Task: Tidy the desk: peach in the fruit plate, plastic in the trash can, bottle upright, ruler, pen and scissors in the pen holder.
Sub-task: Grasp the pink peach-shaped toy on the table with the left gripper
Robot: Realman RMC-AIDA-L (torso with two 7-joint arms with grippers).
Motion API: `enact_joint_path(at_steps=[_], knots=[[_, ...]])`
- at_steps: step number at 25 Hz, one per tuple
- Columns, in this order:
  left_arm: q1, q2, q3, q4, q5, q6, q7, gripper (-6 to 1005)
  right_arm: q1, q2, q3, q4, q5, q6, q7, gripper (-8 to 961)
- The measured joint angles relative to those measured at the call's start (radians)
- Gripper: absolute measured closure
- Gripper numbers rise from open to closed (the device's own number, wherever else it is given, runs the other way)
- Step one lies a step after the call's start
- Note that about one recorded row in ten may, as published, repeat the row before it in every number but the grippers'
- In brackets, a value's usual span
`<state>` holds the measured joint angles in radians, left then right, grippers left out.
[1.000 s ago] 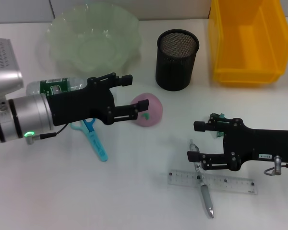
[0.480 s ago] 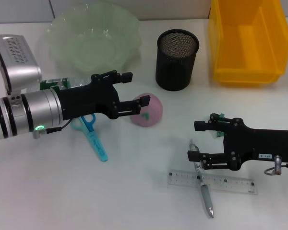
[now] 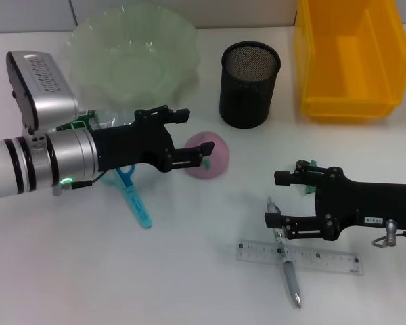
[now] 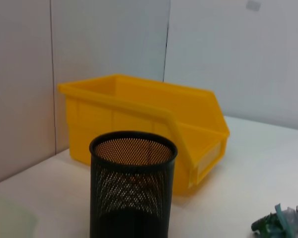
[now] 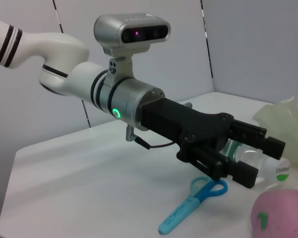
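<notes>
since a second ago the left gripper (image 3: pixel 193 137) has lowered and edged toward the pink peach (image 3: pixel 209 155), jaws apart, one fingertip at its near side. a bottle (image 5: pixel 258 159) lying behind it reads "C'estbon". the right gripper (image 3: pixel 276 199) hovers open over the pen (image 3: pixel 286 261) and ruler (image 3: pixel 299 257), with bare table (image 3: pixel 189 271) between the arms.

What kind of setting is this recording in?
Probably a lab tabletop staged as a desk: a plain white table against blank wall panels, holding a mesh pen holder, a yellow bin, a ruler and blue scissors.
</notes>
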<state>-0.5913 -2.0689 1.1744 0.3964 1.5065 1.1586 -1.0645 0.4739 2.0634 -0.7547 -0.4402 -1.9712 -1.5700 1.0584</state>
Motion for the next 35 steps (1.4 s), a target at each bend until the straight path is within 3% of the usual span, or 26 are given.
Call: enact_joint_path(at_steps=[35], knots=[[-0.041,-0.012,0.166,-0.011,-0.010,-0.175,0.000,180,0.010,0.005,-0.001,0.000,0.000,0.022,0.000,135]])
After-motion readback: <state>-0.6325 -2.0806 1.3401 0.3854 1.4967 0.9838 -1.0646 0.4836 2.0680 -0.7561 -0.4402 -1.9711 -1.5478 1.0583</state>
